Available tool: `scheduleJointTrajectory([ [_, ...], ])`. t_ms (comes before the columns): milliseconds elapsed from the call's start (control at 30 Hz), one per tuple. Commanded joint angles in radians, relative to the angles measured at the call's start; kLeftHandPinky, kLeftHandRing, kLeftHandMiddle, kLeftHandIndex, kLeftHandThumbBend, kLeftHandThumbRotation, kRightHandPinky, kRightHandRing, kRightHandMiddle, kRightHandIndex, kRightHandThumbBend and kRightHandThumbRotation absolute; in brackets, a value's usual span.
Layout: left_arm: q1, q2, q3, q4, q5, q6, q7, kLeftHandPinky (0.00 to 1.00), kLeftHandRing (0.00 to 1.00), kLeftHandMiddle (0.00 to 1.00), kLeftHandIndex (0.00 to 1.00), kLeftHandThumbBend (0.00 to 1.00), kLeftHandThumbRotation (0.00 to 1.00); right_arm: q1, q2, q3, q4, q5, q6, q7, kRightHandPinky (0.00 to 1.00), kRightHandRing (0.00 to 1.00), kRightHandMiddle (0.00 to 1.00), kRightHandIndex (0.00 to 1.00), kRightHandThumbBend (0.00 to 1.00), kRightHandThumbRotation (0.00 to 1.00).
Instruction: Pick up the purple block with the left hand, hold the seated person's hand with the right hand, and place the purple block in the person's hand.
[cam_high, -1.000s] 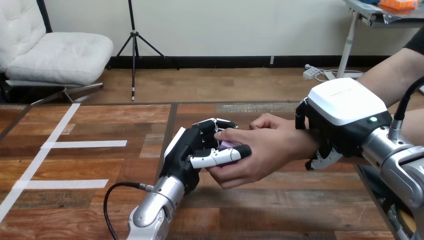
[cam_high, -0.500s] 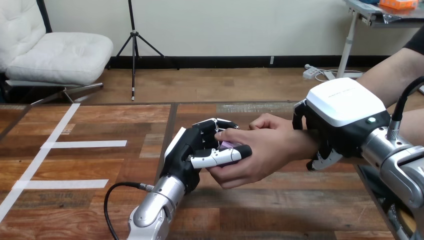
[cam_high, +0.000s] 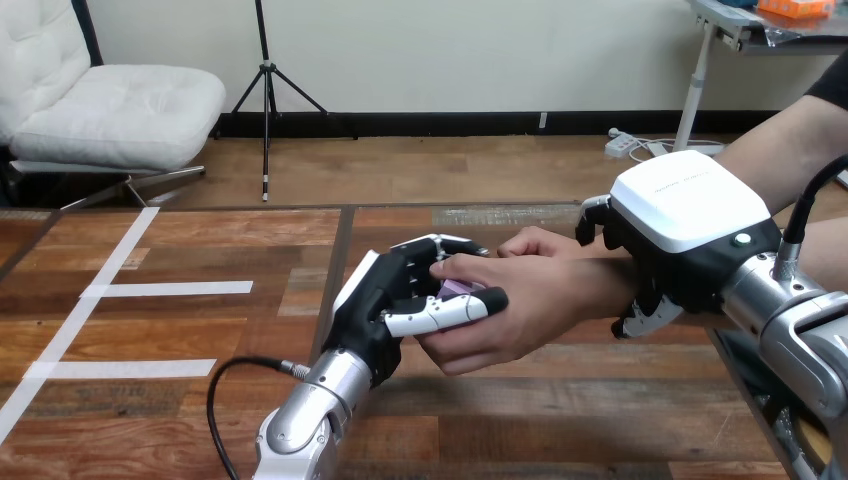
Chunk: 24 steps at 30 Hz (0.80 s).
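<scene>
Purple block (cam_high: 460, 288), seen only as a small sliver: most of it is hidden between the left hand's thumb below, that hand's fingers at the left and the person's fingers above. Left hand (cam_high: 392, 295), raised from the bottom edge on its silver forearm, with fingers curled and thumb (cam_high: 445, 310) laid across the front of the block, pinching it; how far the block reaches into the palm cannot be made out. Person's hand (cam_high: 530, 300), reaching in from the right above the table (cam_high: 150, 400), turned towards the left hand; its upper fingers (cam_high: 470, 265) close over the top of the block and its lower fingers curl beneath the robot's thumb, so that both the left hand and the person's hand are on the block. Whether the block rests on the person's palm cannot be told. Right hand (cam_high: 690, 225), white shell uppermost, set over the person's wrist (cam_high: 600, 285); its fingers (cam_high: 592, 212) hook over the far side of the wrist and its thumb (cam_high: 640, 318) comes under the near side, the hand now opening to let go of it. The wrist is largely covered by this hand, and the right forearm is cut off at the right edge. White tape strips (cam_high: 170, 288) lie on the table, well apart at the left
</scene>
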Motion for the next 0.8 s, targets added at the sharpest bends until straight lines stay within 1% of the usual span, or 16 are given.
scheduleJointTrajectory([
  [0,-0.064,0.010,-0.025,-0.015,0.023,-0.047,-0.002,0.62,0.68,0.72,0.73,0.97,0.27,-0.033,-0.027,-0.051,0.000,0.010,-0.004,-0.047,0.53,0.61,0.66,0.69,0.88,0.00],
  [67,-0.063,0.011,-0.024,-0.017,0.021,-0.050,-0.001,0.65,0.71,0.75,0.75,0.97,0.28,-0.027,-0.026,-0.055,-0.003,0.016,-0.005,-0.049,0.55,0.62,0.67,0.69,0.88,0.00],
  [200,-0.060,0.012,-0.023,-0.020,0.010,-0.050,-0.006,0.67,0.73,0.77,0.78,0.97,0.30,-0.014,-0.023,-0.065,-0.013,0.028,-0.007,-0.057,0.55,0.63,0.68,0.69,0.88,0.01],
  [333,-0.055,0.010,-0.013,-0.025,-0.011,-0.057,-0.020,0.67,0.74,0.78,0.79,0.97,0.29,0.005,-0.012,-0.081,-0.024,0.046,-0.017,-0.089,0.54,0.63,0.67,0.69,0.89,0.01],
  [567,-0.040,0.011,-0.002,-0.042,-0.030,-0.074,-0.024,0.67,0.73,0.77,0.79,0.96,0.29,0.045,0.006,-0.105,-0.059,0.076,-0.019,-0.136,0.53,0.62,0.66,0.68,0.90,0.01],
  [633,-0.035,0.011,0.003,-0.050,-0.039,-0.076,-0.026,0.67,0.73,0.77,0.79,0.96,0.28,0.060,0.016,-0.113,-0.072,0.087,-0.013,-0.150,0.53,0.62,0.66,0.68,0.90,0.01],
  [767,-0.026,0.013,0.009,-0.063,-0.055,-0.076,-0.030,0.66,0.73,0.77,0.78,0.96,0.28,0.084,0.033,-0.124,-0.100,0.099,-0.001,-0.164,0.53,0.62,0.66,0.67,0.90,0.01],
])
